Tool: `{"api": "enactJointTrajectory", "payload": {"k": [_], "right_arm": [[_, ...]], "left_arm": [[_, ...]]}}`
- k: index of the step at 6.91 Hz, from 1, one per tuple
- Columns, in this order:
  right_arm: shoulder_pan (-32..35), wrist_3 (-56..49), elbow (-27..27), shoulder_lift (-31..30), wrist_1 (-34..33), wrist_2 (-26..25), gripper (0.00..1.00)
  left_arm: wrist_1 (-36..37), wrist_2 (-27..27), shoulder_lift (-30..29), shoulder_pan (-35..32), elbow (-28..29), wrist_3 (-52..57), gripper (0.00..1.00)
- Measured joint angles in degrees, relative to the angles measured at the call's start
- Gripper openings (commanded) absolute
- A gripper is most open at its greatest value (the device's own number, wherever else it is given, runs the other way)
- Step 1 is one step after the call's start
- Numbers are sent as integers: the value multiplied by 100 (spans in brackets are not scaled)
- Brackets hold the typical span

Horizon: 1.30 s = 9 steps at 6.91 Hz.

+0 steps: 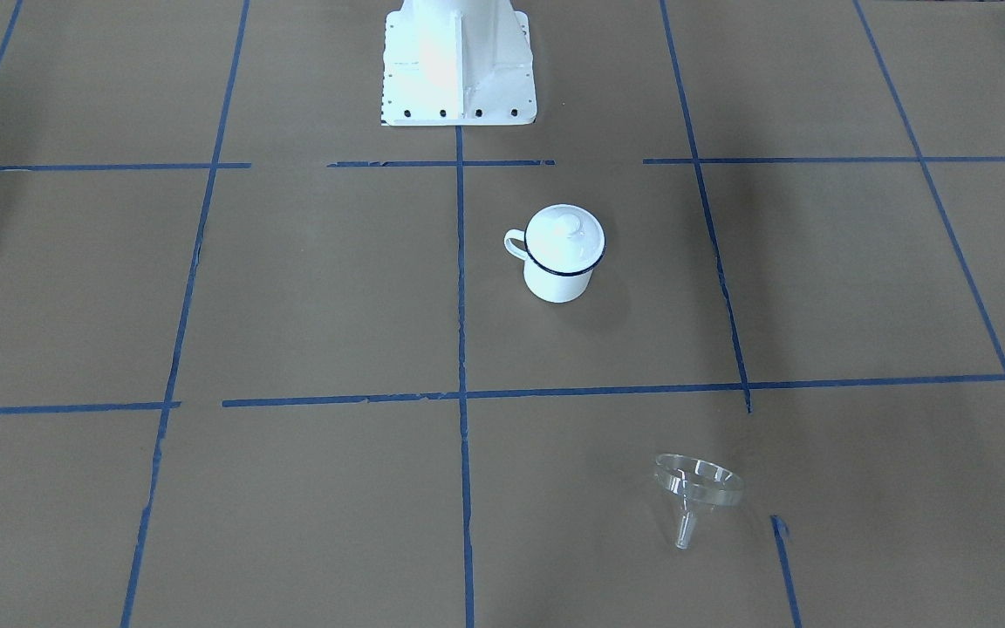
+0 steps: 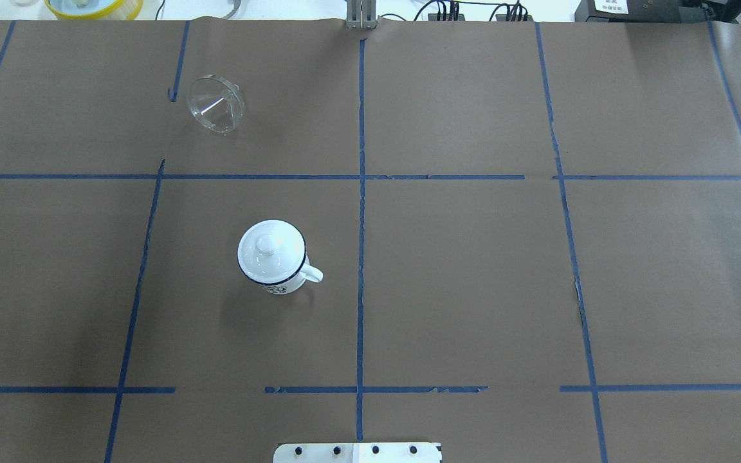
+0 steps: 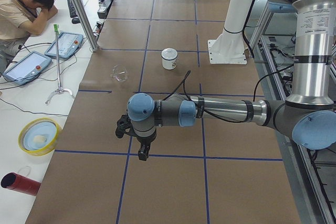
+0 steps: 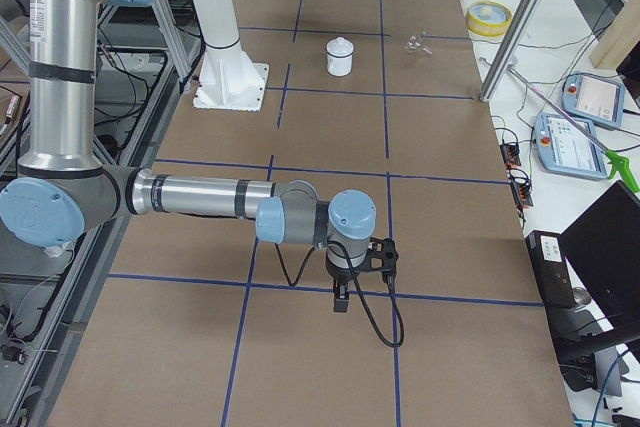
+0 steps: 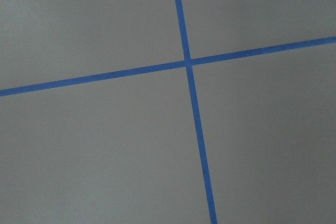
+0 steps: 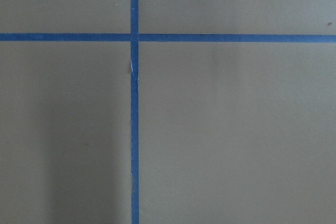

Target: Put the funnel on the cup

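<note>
The white enamel cup [image 1: 557,281] with a dark blue rim stands upright near the table's middle, and a white knobbed lid [image 1: 565,234] sits on it. The cup also shows in the overhead view [image 2: 278,285]. The clear funnel [image 1: 696,488] lies on its side on the far side of the table, on my left [image 2: 216,104]. My left gripper [image 3: 143,153] hangs over the table end, far from both. My right gripper [image 4: 340,302] hangs over the opposite end. I cannot tell whether either is open. Both wrist views show only brown paper and blue tape.
The robot's white base [image 1: 459,65] stands behind the cup. Blue tape lines [image 2: 361,193] cross the brown paper. Off the table's far edge are a yellow bowl [image 3: 39,136], a red cylinder [image 3: 18,182], teach pendants [image 3: 65,44] and a seated operator [image 3: 26,3].
</note>
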Motion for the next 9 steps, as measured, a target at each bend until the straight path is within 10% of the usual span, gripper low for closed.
{"api": "enactJointTrajectory", "payload": {"k": [7,9], "right_arm": [[0,0,1,0,0,0,100],[0,0,0,0,0,0,100]], "left_arm": [[-645,38,-1246,85,-251,-184,100],[-1277,3,-1469,136,-480,-1886,100]]}}
